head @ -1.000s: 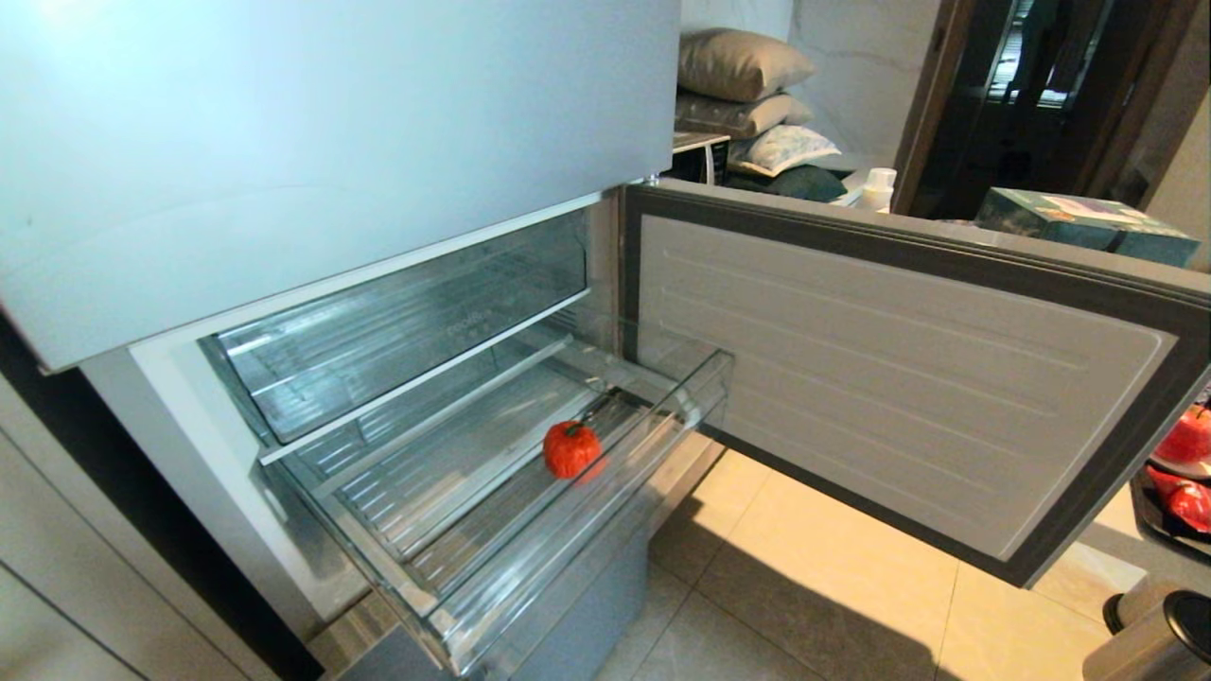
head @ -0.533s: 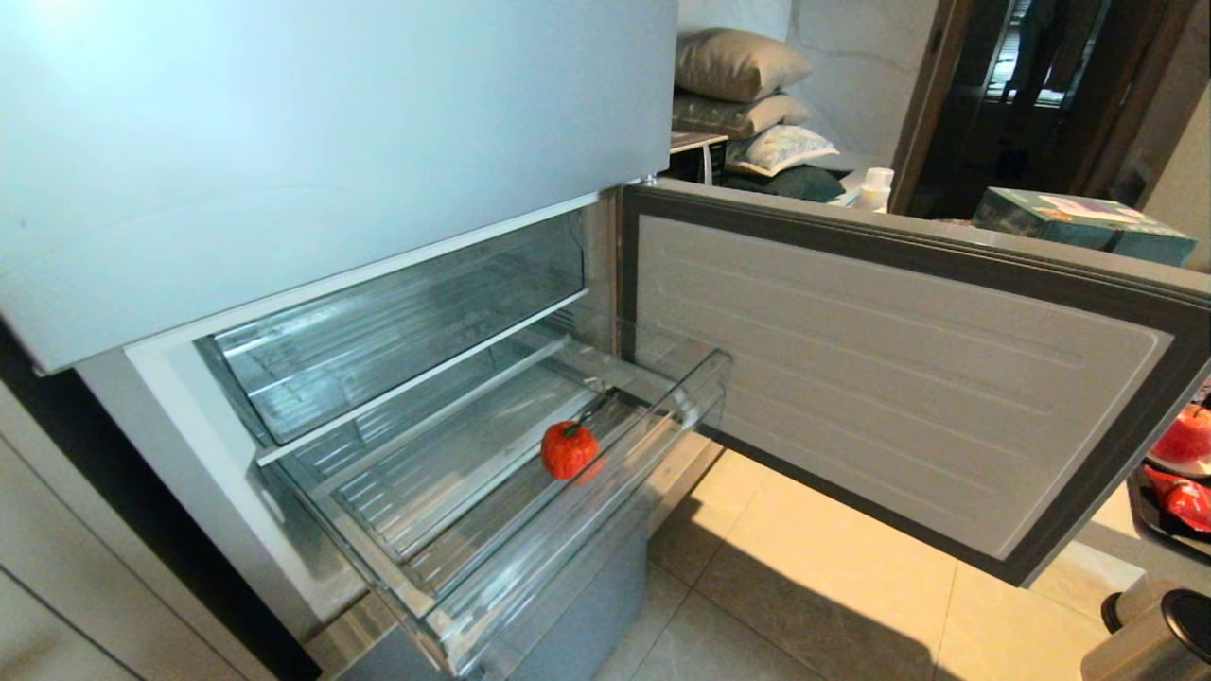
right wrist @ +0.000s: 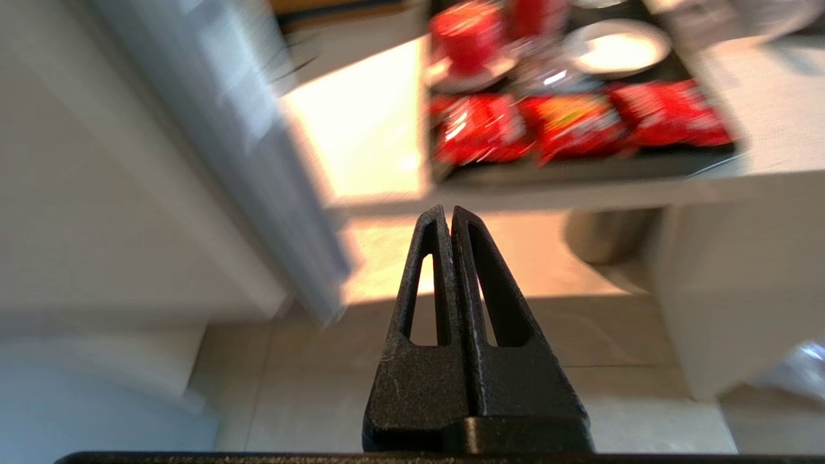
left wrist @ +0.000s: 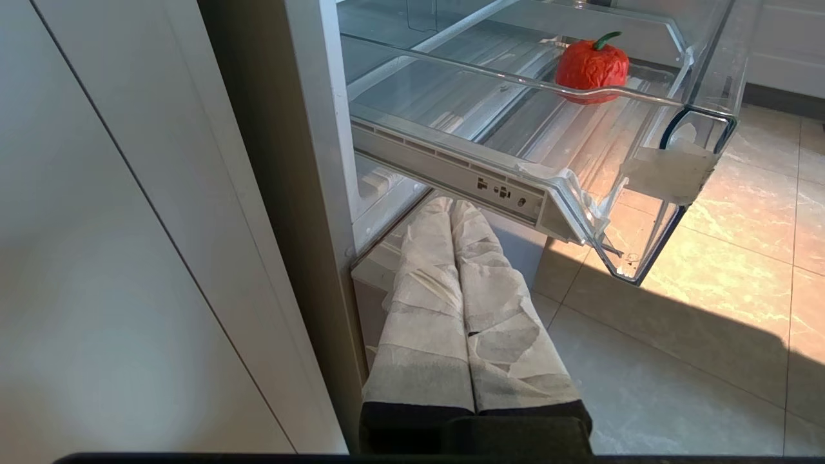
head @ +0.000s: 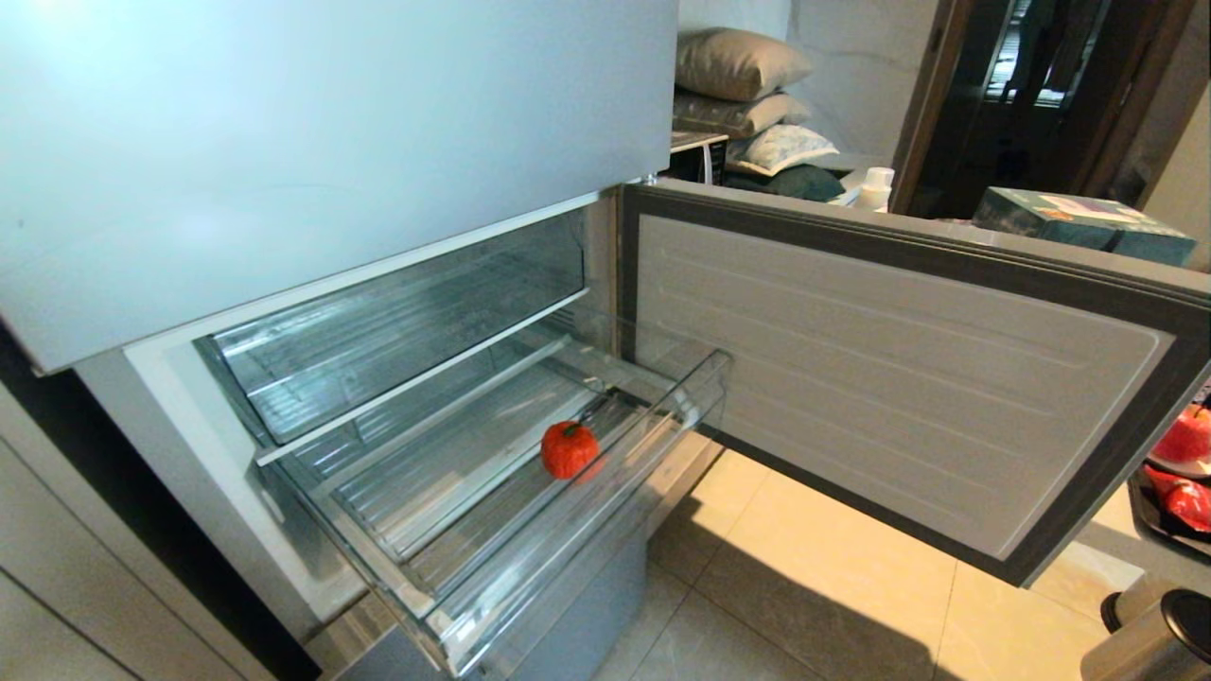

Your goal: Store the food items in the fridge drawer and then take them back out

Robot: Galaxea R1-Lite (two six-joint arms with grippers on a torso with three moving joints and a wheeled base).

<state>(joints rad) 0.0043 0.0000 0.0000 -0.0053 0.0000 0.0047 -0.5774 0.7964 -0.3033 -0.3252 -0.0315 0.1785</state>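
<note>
The red-orange food item (head: 570, 449) with its green stem lies in the clear fridge drawer (head: 587, 515), which stands pulled out from the open fridge. The same food item (left wrist: 592, 64) and the fridge drawer (left wrist: 644, 251) show in the left wrist view. My left gripper (left wrist: 450, 206) hangs low beside the fridge body, below the drawer's rail, its tape-wrapped fingers pressed together and empty. In its own blurred view, my right gripper (right wrist: 449, 211) is shut on nothing, above the floor and aimed toward a table. Neither arm shows in the head view.
The open fridge door (head: 899, 369) juts out to the right of the drawer. A second clear compartment (head: 397, 322) sits above the drawer. A tray (right wrist: 580, 164) holding red packets (right wrist: 573, 122) and plates stands on a table beyond the door. A bin (head: 1164, 634) stands at the lower right.
The head view is almost unchanged apart from a slight shift. The food item and drawer have not moved.
</note>
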